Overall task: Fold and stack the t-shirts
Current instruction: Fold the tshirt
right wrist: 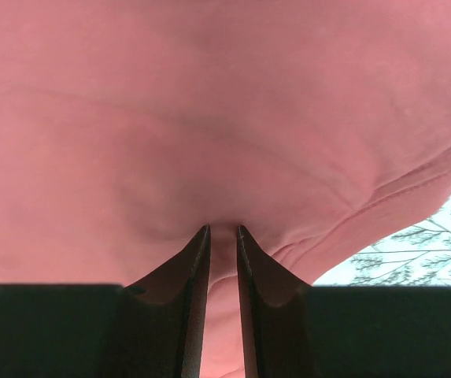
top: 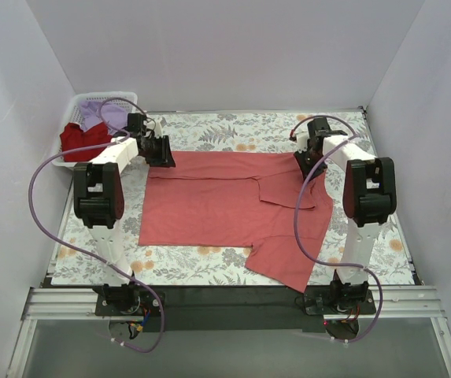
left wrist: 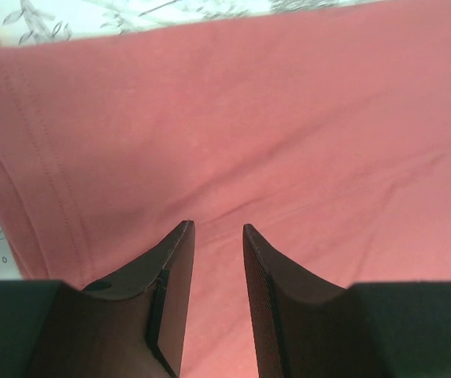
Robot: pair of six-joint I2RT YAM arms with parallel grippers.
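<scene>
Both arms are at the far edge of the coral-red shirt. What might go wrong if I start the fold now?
1. The right gripper isn't pinching the coral-red t-shirt yet, and the left gripper is open over it; lifting now would likely leave it unfolded.
2. The near-right sleeve lies splayed and may bunch.

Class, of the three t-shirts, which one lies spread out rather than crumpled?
The coral-red t-shirt, laid open on the floral cloth. The darker red t-shirt and the lavender t-shirt sit bunched in the white basket at far left.
</scene>
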